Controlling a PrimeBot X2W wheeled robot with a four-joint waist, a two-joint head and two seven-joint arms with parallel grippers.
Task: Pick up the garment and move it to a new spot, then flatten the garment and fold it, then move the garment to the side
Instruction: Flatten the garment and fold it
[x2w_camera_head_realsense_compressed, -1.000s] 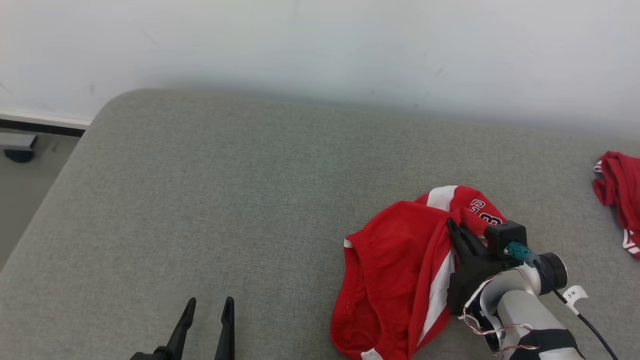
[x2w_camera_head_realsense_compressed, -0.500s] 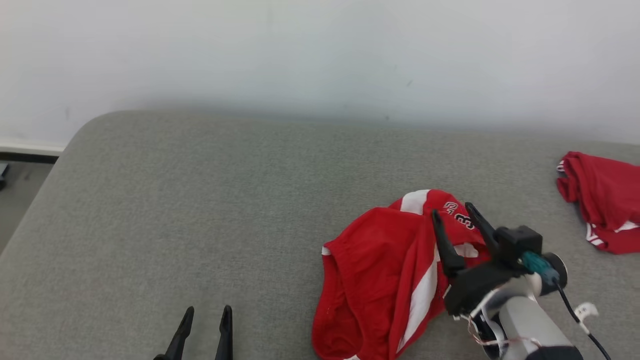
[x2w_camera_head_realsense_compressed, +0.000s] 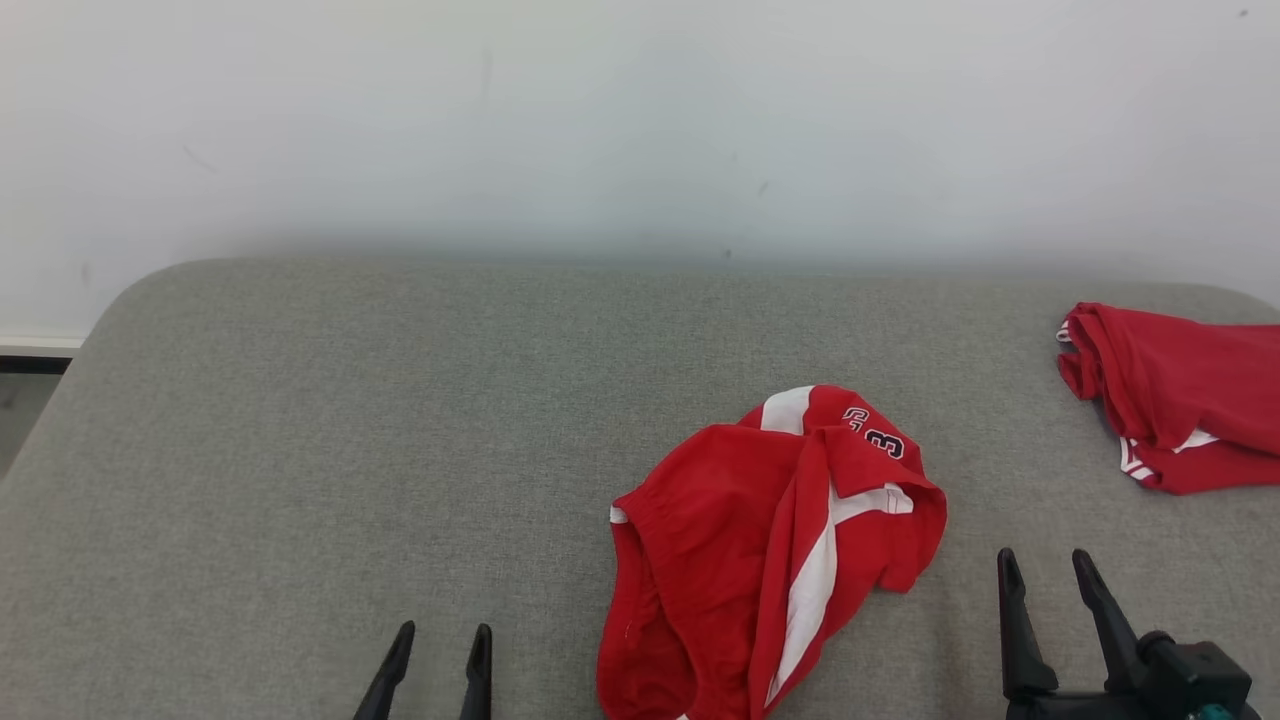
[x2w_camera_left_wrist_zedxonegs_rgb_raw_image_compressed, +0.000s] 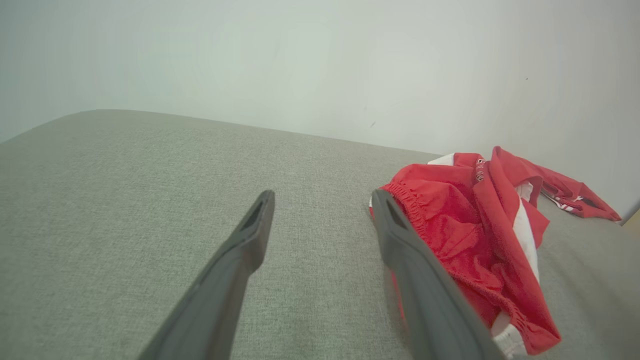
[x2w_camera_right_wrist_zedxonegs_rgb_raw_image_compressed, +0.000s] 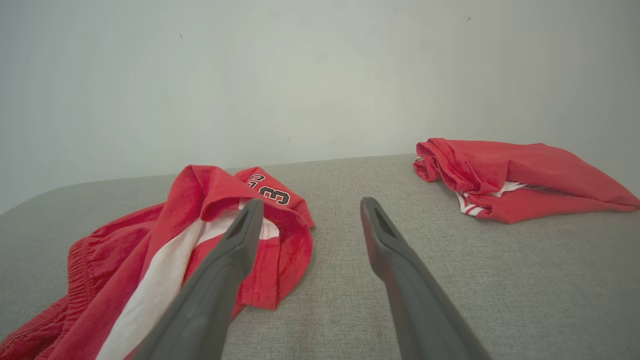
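The garment (x2w_camera_head_realsense_compressed: 770, 560), red shorts with white side stripes and a black-and-white number, lies crumpled on the grey cushioned surface (x2w_camera_head_realsense_compressed: 350, 450) near the front middle. It also appears in the left wrist view (x2w_camera_left_wrist_zedxonegs_rgb_raw_image_compressed: 465, 225) and the right wrist view (x2w_camera_right_wrist_zedxonegs_rgb_raw_image_compressed: 200, 240). My right gripper (x2w_camera_head_realsense_compressed: 1045, 565) stands open at the lower right, just right of the garment and apart from it, with nothing between its fingers. My left gripper (x2w_camera_head_realsense_compressed: 443, 637) is open at the lower left, well left of the garment, and empty.
A second red garment (x2w_camera_head_realsense_compressed: 1170, 395) lies bunched at the far right of the surface, seen too in the right wrist view (x2w_camera_right_wrist_zedxonegs_rgb_raw_image_compressed: 510, 175). A pale wall (x2w_camera_head_realsense_compressed: 640, 120) runs behind the surface. The surface's rounded left corner drops to the floor (x2w_camera_head_realsense_compressed: 20, 410).
My right gripper has opened, let go of the garment and drawn back to the lower right. The garment now lies loose. The camera has turned right and tilted.
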